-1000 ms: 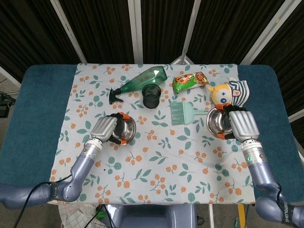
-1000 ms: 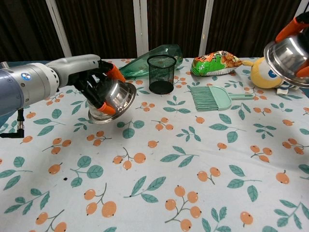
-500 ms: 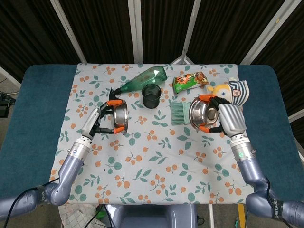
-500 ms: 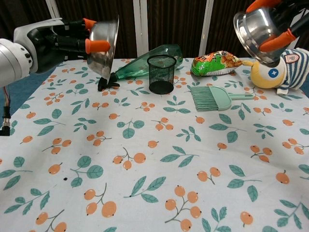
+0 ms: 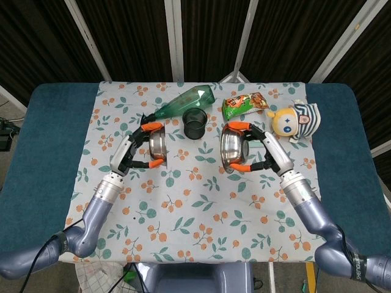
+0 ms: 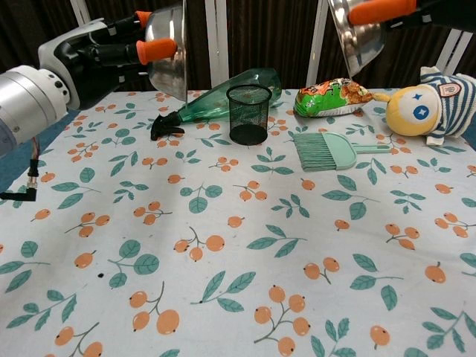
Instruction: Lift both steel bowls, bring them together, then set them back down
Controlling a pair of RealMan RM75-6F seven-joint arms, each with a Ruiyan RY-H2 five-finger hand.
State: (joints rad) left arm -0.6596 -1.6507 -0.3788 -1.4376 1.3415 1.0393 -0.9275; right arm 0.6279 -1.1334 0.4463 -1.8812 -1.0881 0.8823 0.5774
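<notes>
My left hand (image 5: 131,151) (image 6: 100,52) grips a steel bowl (image 5: 158,143) (image 6: 169,49) by its rim with orange-tipped fingers, holding it tilted on edge high above the cloth. My right hand (image 5: 267,155) grips the other steel bowl (image 5: 231,148) (image 6: 355,30) the same way, its opening facing the left bowl. In the chest view only the right hand's fingers (image 6: 381,10) show at the top edge. A gap about one bowl wide separates the two bowls in the head view.
On the floral tablecloth (image 5: 201,201) stand a black mesh cup (image 5: 195,122) (image 6: 248,113), a green spray bottle (image 5: 183,104) lying on its side, a snack bag (image 5: 244,104), a mint brush (image 6: 327,148) and a plush toy (image 5: 295,121) (image 6: 431,100).
Both bowls have risen off the table and tipped on edge. The right hand has carried its bowl leftward toward the centre; the left bowl rose and edged right.
</notes>
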